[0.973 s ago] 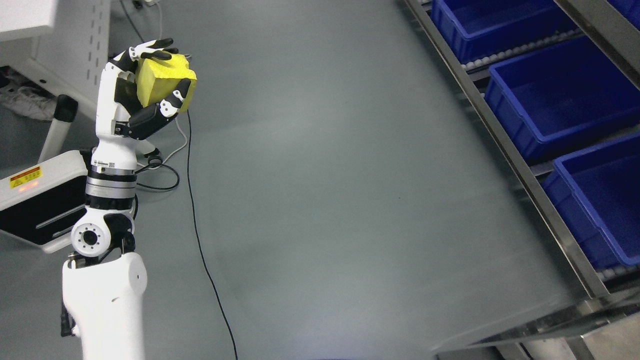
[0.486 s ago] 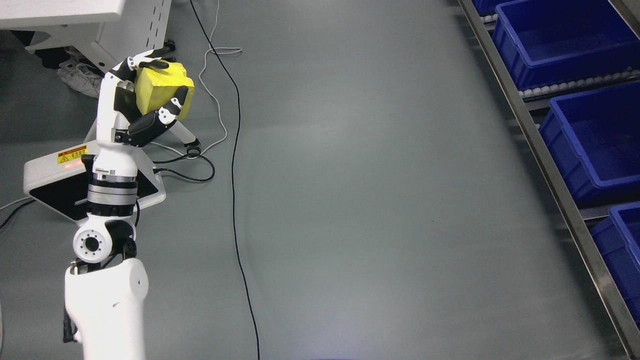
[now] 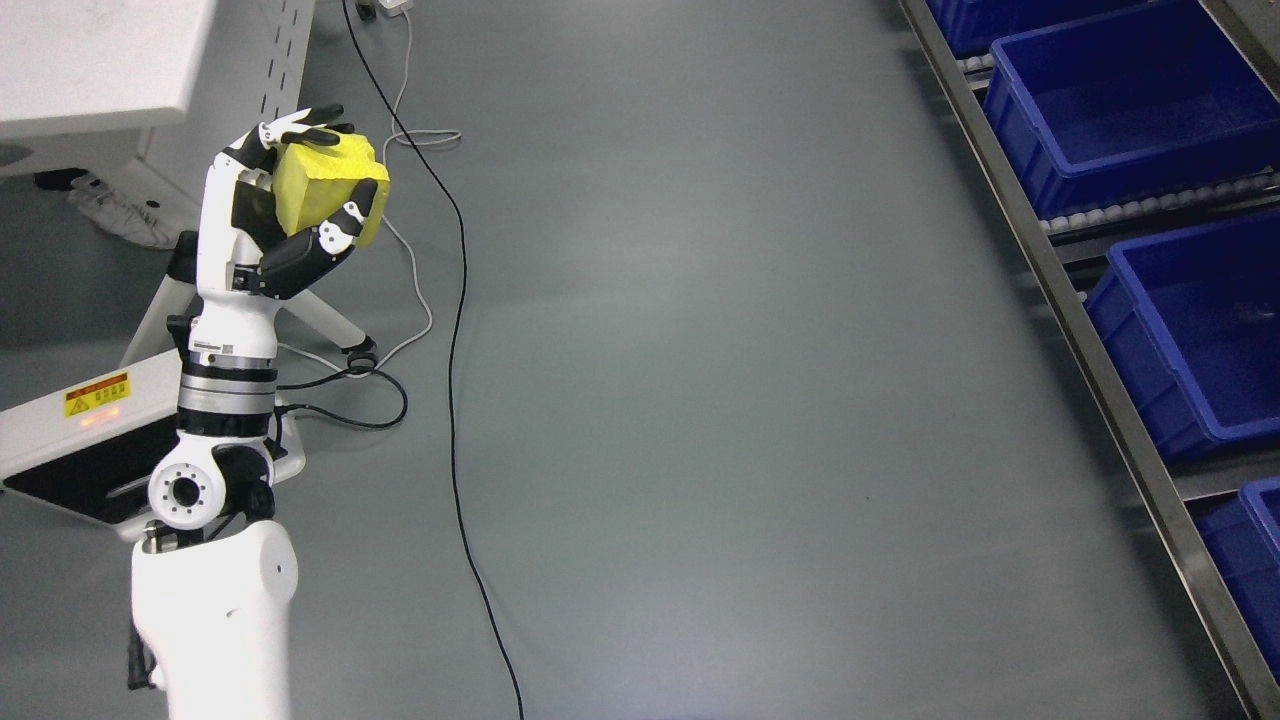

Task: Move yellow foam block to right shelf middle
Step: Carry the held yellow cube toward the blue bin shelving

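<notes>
Since the earlier frame the whole view has swung, so the camera moved; the yellow foam block (image 3: pixel 325 188) keeps its place in the left robot hand (image 3: pixel 290 200), whose fingers are curled around it, held raised over the grey floor (image 3: pixel 720 400). The metal shelf rack (image 3: pixel 1080 330) with blue plastic bins (image 3: pixel 1120 100) lies well apart, far right. A black cable (image 3: pixel 455 340) crosses the floor between; nothing else obstructs.
</notes>
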